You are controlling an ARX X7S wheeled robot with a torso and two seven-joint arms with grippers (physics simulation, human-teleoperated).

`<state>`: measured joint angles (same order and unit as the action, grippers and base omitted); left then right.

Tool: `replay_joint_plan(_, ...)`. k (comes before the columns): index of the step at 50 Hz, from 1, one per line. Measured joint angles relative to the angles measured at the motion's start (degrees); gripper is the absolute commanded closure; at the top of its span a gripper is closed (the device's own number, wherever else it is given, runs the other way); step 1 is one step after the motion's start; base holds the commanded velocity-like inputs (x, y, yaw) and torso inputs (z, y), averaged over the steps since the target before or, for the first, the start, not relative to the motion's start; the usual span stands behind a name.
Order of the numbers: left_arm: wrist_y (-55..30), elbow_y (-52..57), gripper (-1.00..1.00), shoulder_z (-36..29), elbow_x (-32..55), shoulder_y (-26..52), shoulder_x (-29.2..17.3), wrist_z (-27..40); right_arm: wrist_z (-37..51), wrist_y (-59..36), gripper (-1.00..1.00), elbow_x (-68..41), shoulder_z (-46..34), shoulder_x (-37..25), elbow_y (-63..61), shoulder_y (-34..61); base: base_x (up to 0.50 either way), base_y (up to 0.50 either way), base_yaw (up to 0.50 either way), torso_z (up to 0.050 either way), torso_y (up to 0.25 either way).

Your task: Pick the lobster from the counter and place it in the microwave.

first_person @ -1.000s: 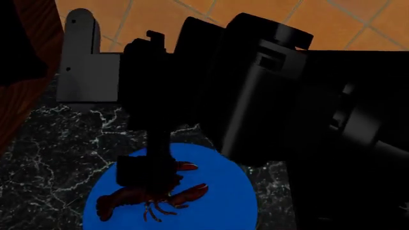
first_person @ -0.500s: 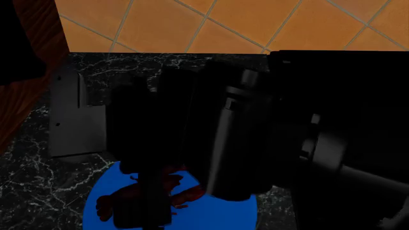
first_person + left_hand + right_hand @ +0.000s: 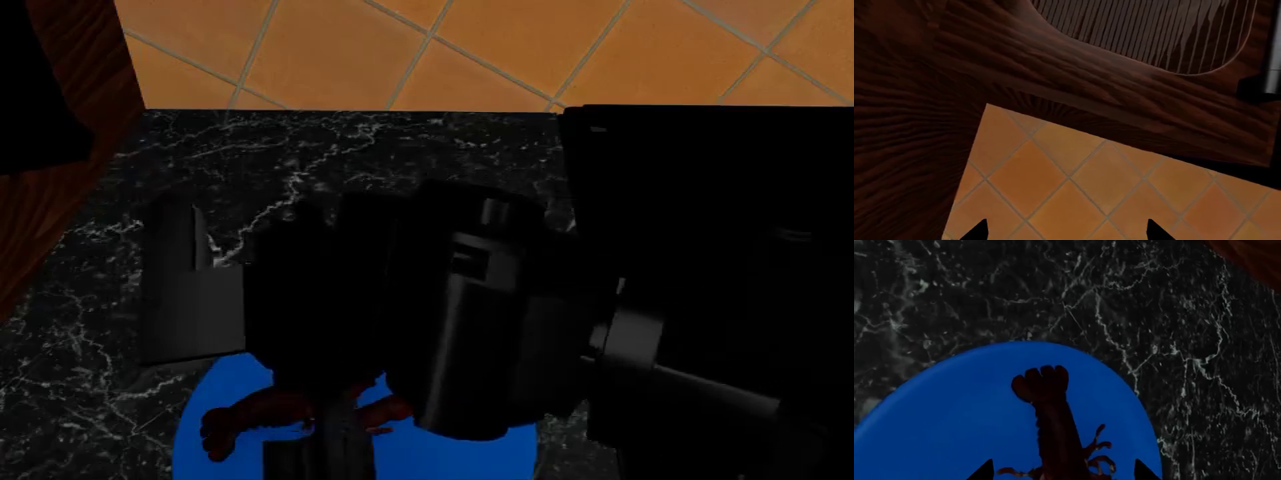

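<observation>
The dark red lobster [image 3: 1053, 420] lies on a round blue plate [image 3: 941, 425] on the black marble counter [image 3: 1054, 295]. My right gripper [image 3: 1061, 474] is open just above it, one fingertip [image 3: 982, 472] on each side of the lobster's body, with the tail fan pointing away. In the head view my right arm [image 3: 454, 320] covers most of the lobster [image 3: 254, 412] and much of the plate [image 3: 220, 385]. A black stovetop lies at the right. My left gripper [image 3: 1065, 232] is open and holds nothing, facing orange tiles.
An orange tiled wall [image 3: 400, 50] backs the counter [image 3: 80, 360]. Dark wooden cabinetry [image 3: 54, 200] rises at the left, and the left wrist view shows more of this wood [image 3: 1054, 60] close by. A grey part of the right arm [image 3: 187, 290] hangs over the counter left of the plate.
My right arm has come down and nearer over the plate, hiding more of the lobster. The lobster and plate have not moved.
</observation>
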<state>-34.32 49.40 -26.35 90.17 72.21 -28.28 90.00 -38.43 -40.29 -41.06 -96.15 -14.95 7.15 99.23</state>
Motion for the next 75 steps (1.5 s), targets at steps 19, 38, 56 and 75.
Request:
replay_joint_plan(19, 2.25, -0.43, -1.0, 0.06, -0.14, 0.1, 0.03, 0.0, -0.62, 3.47, -1.0, 3.02, -1.77, 3.14, 6.78, -2.61, 0.0, 0.03, 0.03, 0.006, 0.005)
replay_joint_plan(38, 3.67, -0.03, -1.0, -0.52, -0.29, -0.1, 0.0, 0.0, -0.98, 3.3, 1.0, 2.89, -2.16, 4.11, 7.38, -2.74, 0.0, 0.03, 0.03, 0.004, 0.004)
replay_joint_plan(56, 3.96, -0.13, -1.0, -1.1, -0.57, -0.24, 0.02, 0.0, 1.04, -1.91, 1.0, -0.5, 1.03, -1.2, -0.88, 1.07, 0.0, 0.03, 0.03, 0.005, 0.006)
replay_joint_plan(75, 2.48, -1.02, -1.0, -0.63, -0.32, 0.11, 0.11, 0.0, 25.76, -7.24, 1.0, -17.1, 20.08, -15.07, -17.66, -1.11, 0.0, 0.03, 0.03, 0.006, 0.007)
